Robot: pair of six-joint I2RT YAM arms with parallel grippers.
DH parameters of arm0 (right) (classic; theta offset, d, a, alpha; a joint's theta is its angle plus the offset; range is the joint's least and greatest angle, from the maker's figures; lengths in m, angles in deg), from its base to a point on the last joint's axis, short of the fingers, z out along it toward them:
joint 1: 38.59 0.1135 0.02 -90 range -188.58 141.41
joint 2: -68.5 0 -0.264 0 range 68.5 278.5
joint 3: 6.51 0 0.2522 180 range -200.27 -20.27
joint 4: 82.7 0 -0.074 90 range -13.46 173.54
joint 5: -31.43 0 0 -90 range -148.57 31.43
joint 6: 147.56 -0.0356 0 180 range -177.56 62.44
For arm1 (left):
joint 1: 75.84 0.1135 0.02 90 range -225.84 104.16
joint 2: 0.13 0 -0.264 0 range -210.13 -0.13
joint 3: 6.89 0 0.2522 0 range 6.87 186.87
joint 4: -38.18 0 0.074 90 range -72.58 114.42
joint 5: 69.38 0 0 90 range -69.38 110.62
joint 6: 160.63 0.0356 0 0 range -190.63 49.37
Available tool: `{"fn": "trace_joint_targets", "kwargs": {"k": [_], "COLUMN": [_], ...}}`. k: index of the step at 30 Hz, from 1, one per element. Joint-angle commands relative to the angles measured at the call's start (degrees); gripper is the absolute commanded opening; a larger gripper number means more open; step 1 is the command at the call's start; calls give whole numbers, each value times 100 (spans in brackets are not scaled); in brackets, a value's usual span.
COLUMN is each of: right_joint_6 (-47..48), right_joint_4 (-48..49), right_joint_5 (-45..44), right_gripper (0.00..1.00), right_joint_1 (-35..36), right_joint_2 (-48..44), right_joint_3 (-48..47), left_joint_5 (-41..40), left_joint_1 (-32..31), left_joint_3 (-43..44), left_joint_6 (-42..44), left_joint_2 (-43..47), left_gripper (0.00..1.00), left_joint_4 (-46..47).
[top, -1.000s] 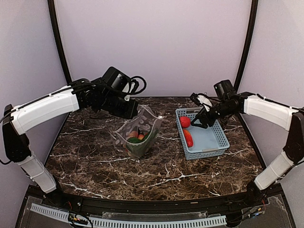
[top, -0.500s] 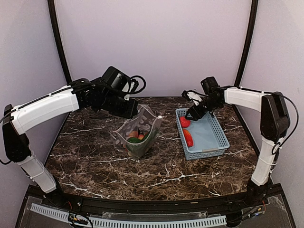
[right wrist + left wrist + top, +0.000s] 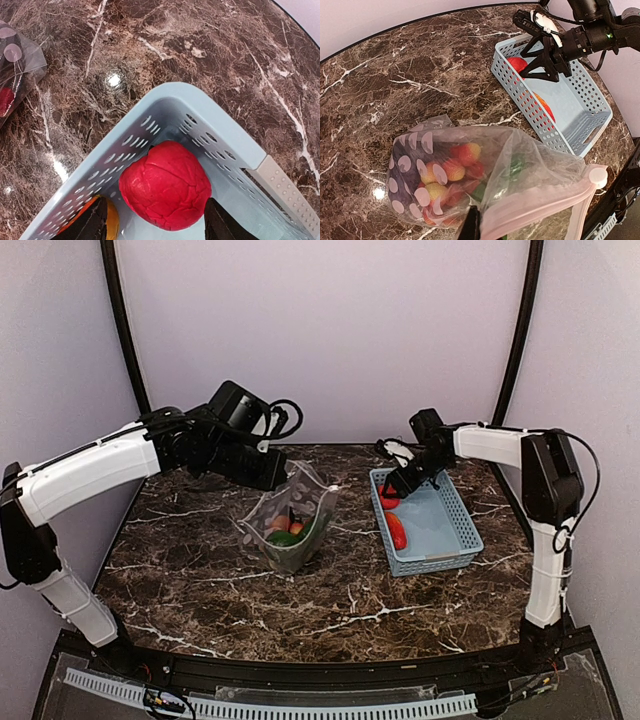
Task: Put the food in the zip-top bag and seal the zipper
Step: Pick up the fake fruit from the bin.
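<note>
R gripper (image 3: 157, 222) swung over red toy tomato (image 3: 165, 185) in blue lattice basket (image 3: 150, 107), open, pickup-ready; L gripper (image 3: 472, 226) clamps clear spotted bag (image 3: 445, 165).

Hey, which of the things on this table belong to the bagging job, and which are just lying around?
Part of the job:
zip-top bag, its mouth held by the shut left gripper
zipper
food already inside
red tomato, between the fingers of the open right gripper
red-orange pepper

Just there:
light-blue basket holding tomato and pepper
marble table
</note>
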Motion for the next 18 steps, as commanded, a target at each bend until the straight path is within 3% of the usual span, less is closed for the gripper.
{"fn": "trace_joint_targets", "kwargs": {"k": [1,18], "right_joint_6": [-68,-101], "right_joint_4": [-100,-128], "right_joint_5": [56,65], "right_gripper": [64,67], "right_joint_1": [-29,-34], "right_joint_2": [135,580], "right_joint_3": [-102,-310], "left_joint_5": [42,258], "left_joint_1": [40,39], "left_joint_3": [-220,-347], "left_joint_6": [-95,-269], "left_joint_2": [256,190], "left_gripper": [1,1], "left_joint_4": [20,191]}}
